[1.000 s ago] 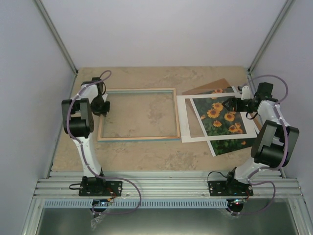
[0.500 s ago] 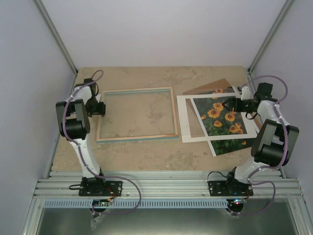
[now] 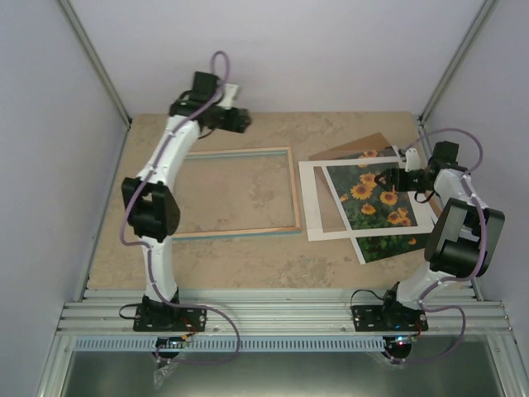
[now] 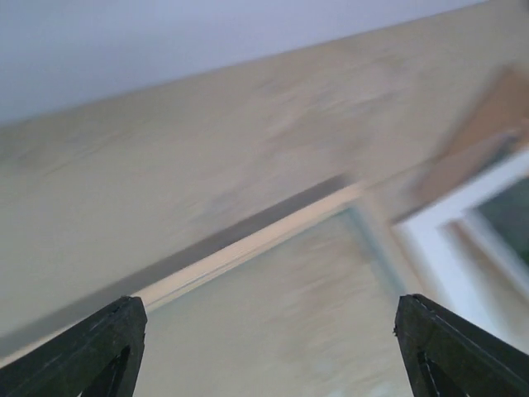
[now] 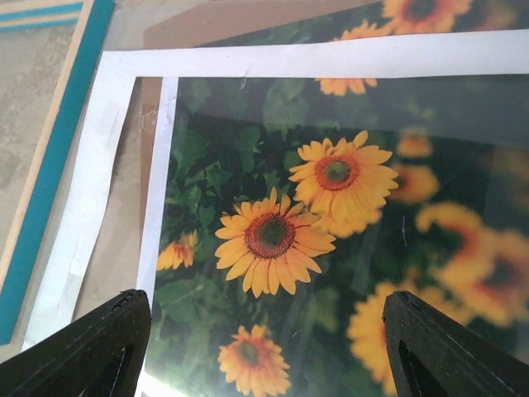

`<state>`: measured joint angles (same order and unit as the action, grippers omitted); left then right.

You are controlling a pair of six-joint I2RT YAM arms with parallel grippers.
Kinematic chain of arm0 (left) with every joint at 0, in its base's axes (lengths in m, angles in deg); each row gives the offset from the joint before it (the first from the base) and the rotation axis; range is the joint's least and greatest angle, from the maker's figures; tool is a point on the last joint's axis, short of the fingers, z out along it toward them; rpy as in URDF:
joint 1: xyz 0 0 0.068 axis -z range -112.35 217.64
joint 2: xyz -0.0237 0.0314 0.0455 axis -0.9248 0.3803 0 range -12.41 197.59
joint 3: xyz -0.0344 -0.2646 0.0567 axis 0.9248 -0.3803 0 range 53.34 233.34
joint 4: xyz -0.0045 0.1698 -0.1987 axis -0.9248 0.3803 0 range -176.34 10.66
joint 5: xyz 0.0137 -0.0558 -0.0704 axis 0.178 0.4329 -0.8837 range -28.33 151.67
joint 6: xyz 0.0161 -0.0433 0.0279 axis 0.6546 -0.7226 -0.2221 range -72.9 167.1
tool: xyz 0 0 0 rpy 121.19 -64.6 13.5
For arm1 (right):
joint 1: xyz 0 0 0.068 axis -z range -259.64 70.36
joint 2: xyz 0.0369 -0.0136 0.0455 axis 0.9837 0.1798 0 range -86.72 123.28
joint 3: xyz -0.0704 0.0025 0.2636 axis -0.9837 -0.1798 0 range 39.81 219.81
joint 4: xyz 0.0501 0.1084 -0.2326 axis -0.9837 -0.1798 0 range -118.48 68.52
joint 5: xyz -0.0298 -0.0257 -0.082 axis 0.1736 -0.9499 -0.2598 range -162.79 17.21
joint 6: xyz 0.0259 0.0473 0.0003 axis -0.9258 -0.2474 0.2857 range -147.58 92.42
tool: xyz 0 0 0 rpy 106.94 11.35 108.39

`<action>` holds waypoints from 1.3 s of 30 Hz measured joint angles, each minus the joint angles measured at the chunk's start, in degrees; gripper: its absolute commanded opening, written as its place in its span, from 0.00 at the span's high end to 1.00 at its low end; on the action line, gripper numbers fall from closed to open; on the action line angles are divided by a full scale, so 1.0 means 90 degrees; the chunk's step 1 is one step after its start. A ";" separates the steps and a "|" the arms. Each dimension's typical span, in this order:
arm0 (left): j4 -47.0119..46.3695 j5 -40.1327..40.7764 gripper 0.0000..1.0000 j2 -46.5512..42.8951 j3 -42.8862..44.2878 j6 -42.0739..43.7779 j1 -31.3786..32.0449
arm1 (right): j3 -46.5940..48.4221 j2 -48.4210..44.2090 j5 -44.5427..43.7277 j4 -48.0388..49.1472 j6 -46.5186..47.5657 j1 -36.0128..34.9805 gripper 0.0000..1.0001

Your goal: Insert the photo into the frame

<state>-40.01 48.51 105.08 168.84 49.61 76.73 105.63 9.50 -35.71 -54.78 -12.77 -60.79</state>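
While both arms reach out over the table [image 3: 248, 265], the frame [image 3: 294, 190] lies flat at the centre-left of the overhead view, with its pale wooden edges up and a thin turquoise line along its lower side. Through its opening the mottled beige tabletop shows.

The photo [image 3: 372, 203], a print of orange-yellow sunflowers on dark green leaves, is outside the frame. It sits at the centre-right of the overhead view, near the frame's right-hand edge, tilted in a loose stack. A white mat [image 3: 311, 207] lies over it so that the flowers show through the mat's window. The print's lower edge sticks out below the mat toward the lower right. A brown backing panel [image 3: 351, 151] pokes out at the top of the stack. In the right wrist view the print has a glossy sheen with faint reflections.

The left pincer [image 3: 240, 121] hangs in the upper centre-left of the overhead view, above the table past the frame's far edge. Its wrist view shows two dark fingers [image 4: 91, 351] spread wide and released, with the frame's far corner blurred beneath. The right pincer [image 3: 386, 178] hovers over the upper part of the photo. Its fingers [image 5: 83, 351] are likewise parted wide and grip nothing, and sunflowers show in the gap.
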 measured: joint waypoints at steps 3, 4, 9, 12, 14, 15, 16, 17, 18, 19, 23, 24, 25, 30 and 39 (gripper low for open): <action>-0.0393 -0.0668 0.02 0.0265 0.0597 -0.0357 0.0962 | 0.0010 0.0002 -0.0005 -0.0114 0.0202 0.0015 0.23; -0.0486 -0.0794 0.01 0.0408 0.0750 -0.0476 0.1190 | 0.0012 0.0002 -0.0007 -0.0124 0.0248 0.0029 0.23; -0.0908 -0.1175 0.01 0.1379 0.1355 -0.1355 0.1751 | 0.0012 0.0000 -0.0070 -0.0155 0.0376 0.0163 0.23; -0.1139 -0.1236 0.01 0.1916 0.1413 -0.2016 0.1875 | -0.0034 -0.0007 -0.0126 -0.0109 0.0379 0.0245 0.24; -0.1299 -0.1205 0.00 0.2237 0.1498 -0.2436 0.1936 | -0.0119 -0.0007 -0.0180 -0.0063 0.0372 0.0262 0.25; -0.1367 -0.1190 0.01 0.2353 0.1528 -0.2586 0.1970 | -0.0177 -0.0007 -0.0209 -0.0049 0.0352 0.0265 0.25; -0.1423 -0.1175 0.01 0.2484 0.1574 -0.2761 0.2018 | -0.0219 -0.0007 -0.0228 -0.0039 0.0347 0.0265 0.26; -0.1486 -0.1168 0.01 0.2599 0.1615 -0.2929 0.2072 | -0.0272 -0.0007 -0.0262 -0.0029 0.0325 0.0265 0.26; -0.1566 -0.1171 0.01 0.2696 0.1664 -0.3079 0.2130 | -0.0316 -0.0007 -0.0313 -0.0010 0.0301 0.0265 0.25; -0.1637 -0.1175 0.01 0.2766 0.1698 -0.3179 0.2181 | -0.0342 -0.0007 -0.0359 0.0002 0.0272 0.0267 0.26; -0.1999 -0.1178 0.01 0.3048 0.1911 -0.3609 0.2392 | -0.0444 -0.0007 -0.0461 0.0090 0.0206 0.0267 0.26; -0.2086 -0.1173 0.01 0.3111 0.1965 -0.3691 0.2438 | -0.0481 -0.0007 -0.0488 0.0119 0.0204 0.0267 0.26; -0.2157 -0.1163 0.01 0.3167 0.2011 -0.3767 0.2487 | -0.0505 -0.0007 -0.0503 0.0134 0.0199 0.0267 0.26; -0.2283 -0.0882 0.01 0.3388 0.2055 -0.4048 0.2628 | -0.0549 -0.0029 -0.0595 0.0185 0.0185 0.0267 0.26; -0.2324 0.0007 0.01 0.3815 0.2200 -0.4257 0.2640 | -0.0714 -0.0194 -0.0971 0.0328 0.0206 0.0267 0.26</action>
<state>-60.93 48.57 139.42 188.64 11.29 100.49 99.21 7.75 -44.45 -51.82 -10.91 -58.38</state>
